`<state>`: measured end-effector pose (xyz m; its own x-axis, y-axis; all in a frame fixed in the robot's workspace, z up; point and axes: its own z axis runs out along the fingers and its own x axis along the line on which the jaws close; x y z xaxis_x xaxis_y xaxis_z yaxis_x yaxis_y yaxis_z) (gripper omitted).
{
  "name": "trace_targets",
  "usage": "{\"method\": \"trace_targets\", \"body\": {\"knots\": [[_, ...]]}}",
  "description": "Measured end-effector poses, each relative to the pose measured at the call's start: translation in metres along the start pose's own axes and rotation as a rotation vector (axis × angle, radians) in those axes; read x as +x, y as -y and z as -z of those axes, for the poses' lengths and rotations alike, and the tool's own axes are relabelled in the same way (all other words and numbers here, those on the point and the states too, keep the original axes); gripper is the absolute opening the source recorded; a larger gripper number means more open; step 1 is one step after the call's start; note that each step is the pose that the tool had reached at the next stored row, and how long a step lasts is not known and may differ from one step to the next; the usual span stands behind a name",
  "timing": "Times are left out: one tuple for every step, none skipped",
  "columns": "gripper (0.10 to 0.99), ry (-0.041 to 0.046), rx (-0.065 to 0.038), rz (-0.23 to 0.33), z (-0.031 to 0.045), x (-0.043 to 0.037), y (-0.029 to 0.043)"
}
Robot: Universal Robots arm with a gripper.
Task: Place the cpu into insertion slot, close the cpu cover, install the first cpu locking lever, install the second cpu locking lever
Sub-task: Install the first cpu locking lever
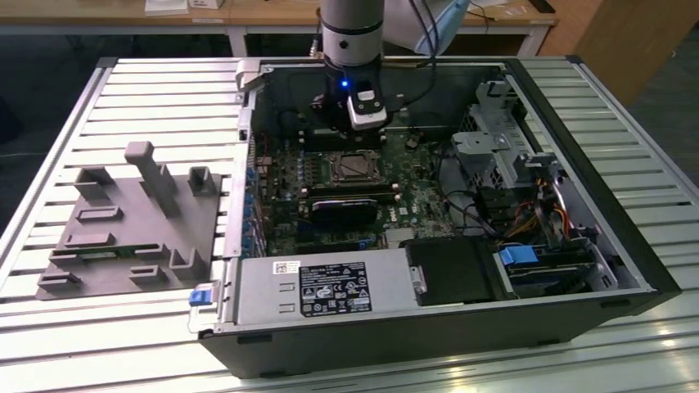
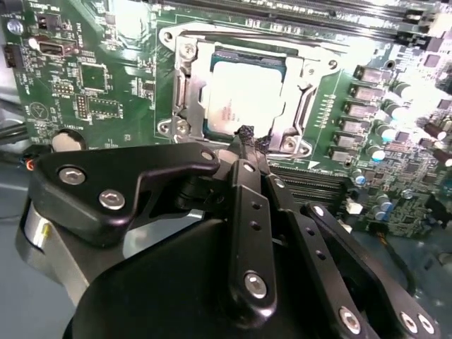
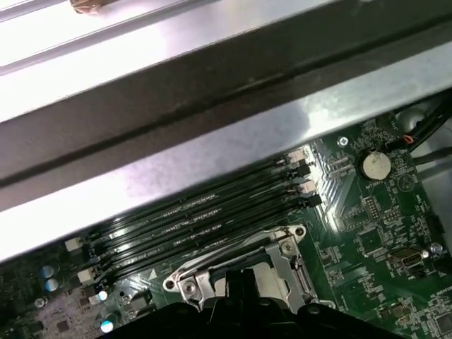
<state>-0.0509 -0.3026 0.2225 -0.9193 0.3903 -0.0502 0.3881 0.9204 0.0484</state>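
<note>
Tool (image 2: 246, 134) pinched closed, empty, tips over cpu (image 2: 244, 92) beneath cpu cover (image 2: 185, 95).

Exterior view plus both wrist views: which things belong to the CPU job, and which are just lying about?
Job:
cpu, seated in the insertion slot
cpu cover, down over it
hand, shut, tips at the socket edge

Lying about:
grey fixture block
power supply
coin battery

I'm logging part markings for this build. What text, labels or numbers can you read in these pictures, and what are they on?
No text here can be read reliably.
On the power supply, the black label: print too small.
Beside it, the white sticker: blurred.
On the cpu face: faint marks, washed out by glare.
On the motherboard: white lettering, too small in both wrist views.
</note>
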Motion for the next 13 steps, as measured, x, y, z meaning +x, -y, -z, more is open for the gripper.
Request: {"method": "trace_targets", "body": {"knots": [[0.102, -0.0002, 0.000, 0.000, 0.0001, -0.0005, 0.0003], [0.102, -0.0003, 0.000, 0.000, 0.0000, -0.0012, 0.0009], [0.102, -0.0003, 0.000, 0.000, 0.0000, -0.0023, 0.0019], [0.102, -0.0004, 0.000, 0.000, 0.0000, -0.0034, 0.0031], [0.102, -0.0003, 0.000, 0.000, -0.0001, -0.0045, 0.0043], [0.102, -0.0003, 0.000, 0.000, -0.0001, -0.0058, 0.0058], [0.102, -0.0004, 0.000, 0.000, -0.0001, -0.0071, 0.0073], [0.102, -0.0003, 0.000, 0.000, -0.0001, -0.0083, 0.0087], [0.102, -0.0004, 0.000, 0.000, -0.0001, -0.0095, 0.0102], [0.102, -0.0004, 0.000, 0.000, -0.0001, -0.0107, 0.0117], [0.102, -0.0004, 0.000, 0.000, -0.0002, -0.0118, 0.0133], [0.102, -0.0003, 0.000, 0.000, -0.0002, -0.0129, 0.0148], [0.102, -0.0004, 0.000, 0.000, -0.0001, -0.0138, 0.0162]]}}
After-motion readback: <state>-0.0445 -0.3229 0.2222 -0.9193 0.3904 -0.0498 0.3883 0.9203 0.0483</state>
